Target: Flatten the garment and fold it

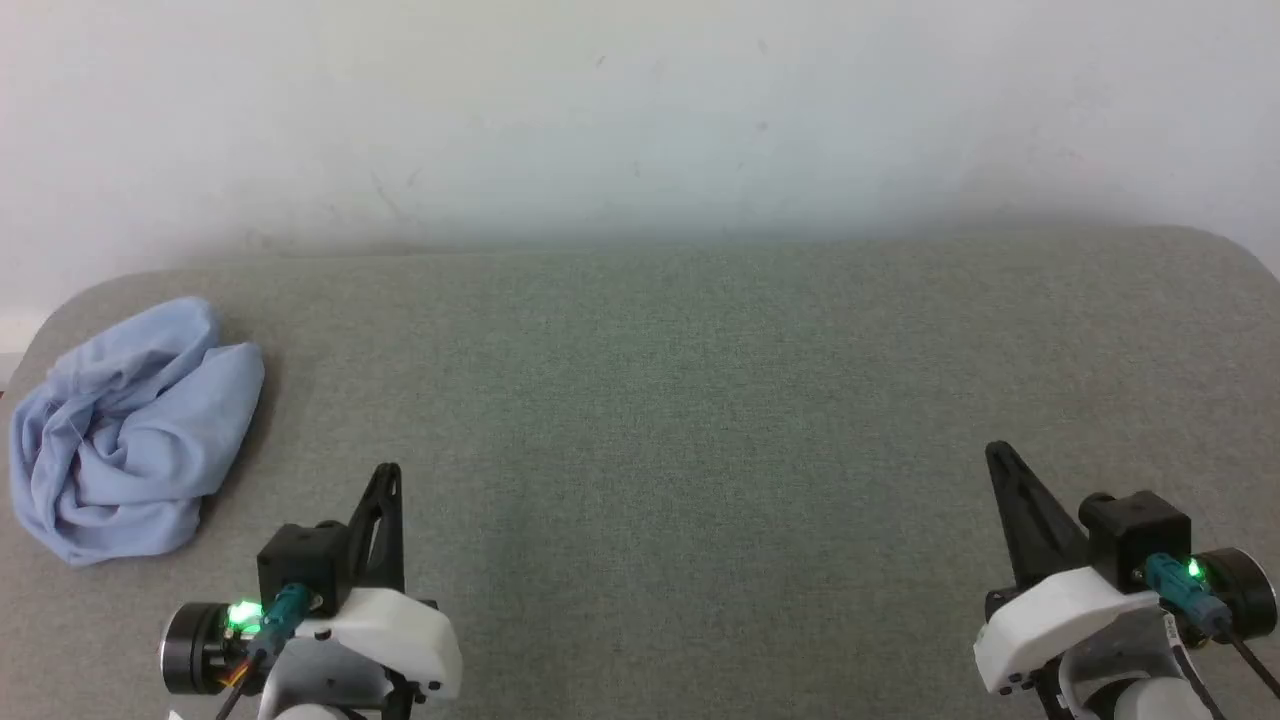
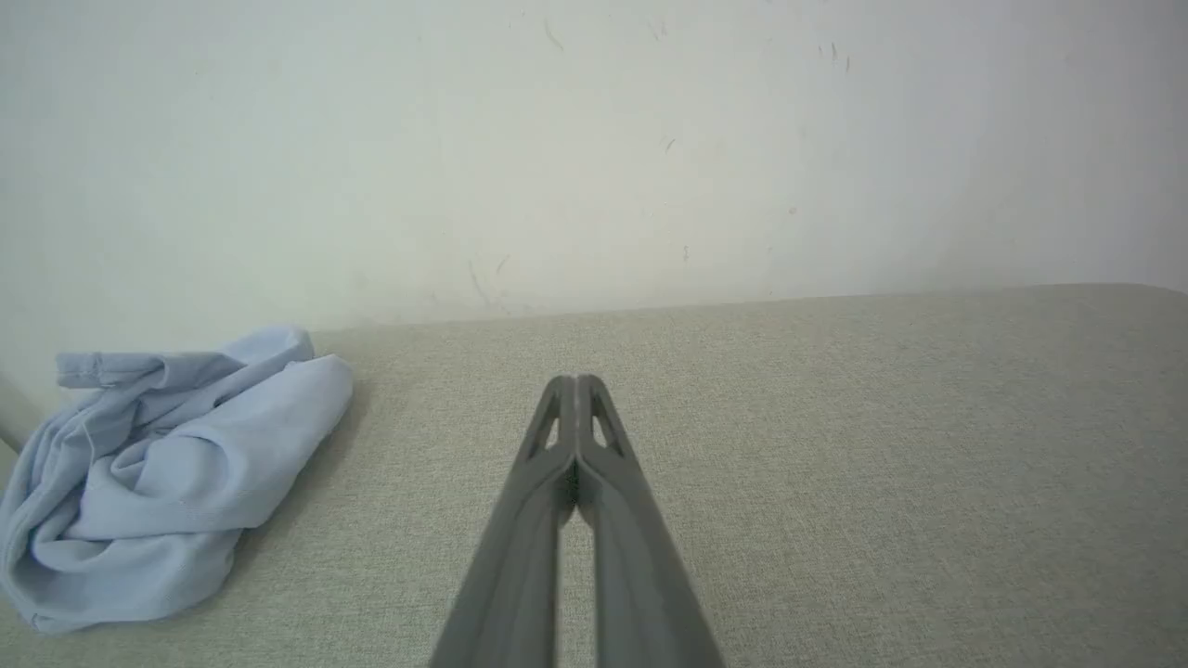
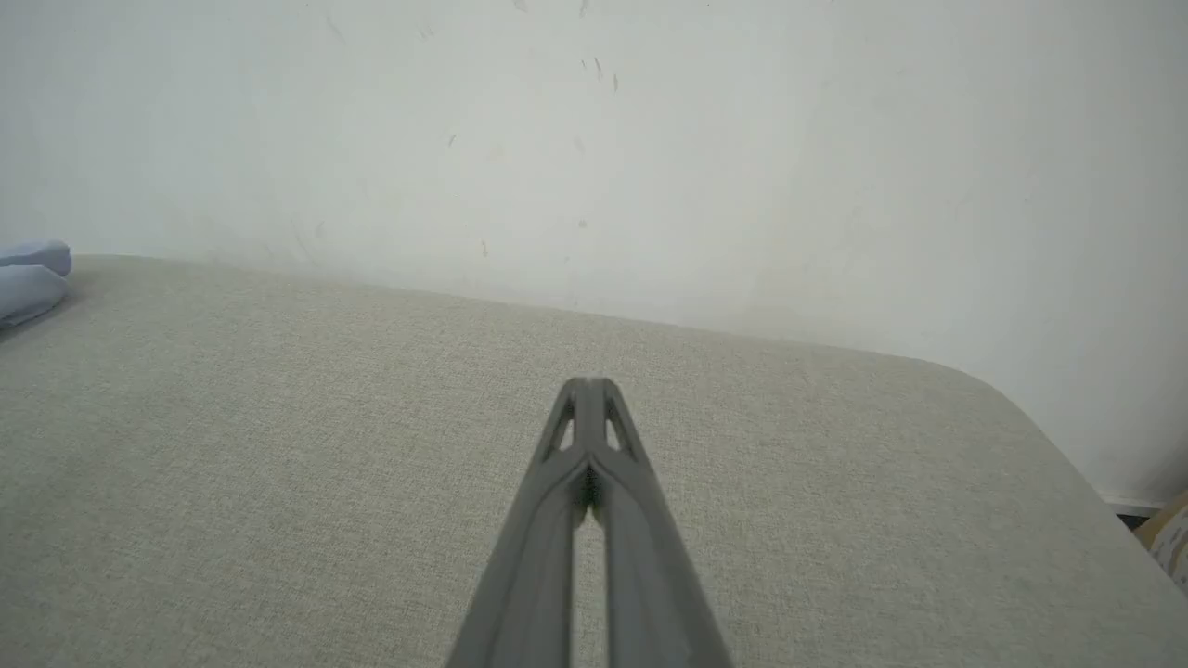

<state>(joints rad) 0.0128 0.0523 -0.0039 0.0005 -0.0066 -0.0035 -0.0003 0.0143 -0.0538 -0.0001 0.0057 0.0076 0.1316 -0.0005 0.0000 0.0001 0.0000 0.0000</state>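
My left pincer [image 1: 388, 478] closed, empty, over table [image 1: 700, 400], pointing forward. My right pincer [image 1: 1000, 458] same pose, well apart. Crumpled garment [image 1: 130, 430] at table's left edge, beside left pincer, not touching.

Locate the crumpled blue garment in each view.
Head view: garment at far left, mid-height, on the grey surface.
Left wrist view: garment at lower left.
Right wrist view: garment, a sliver at the left edge.
Shared landmark: the white wall behind the surface.
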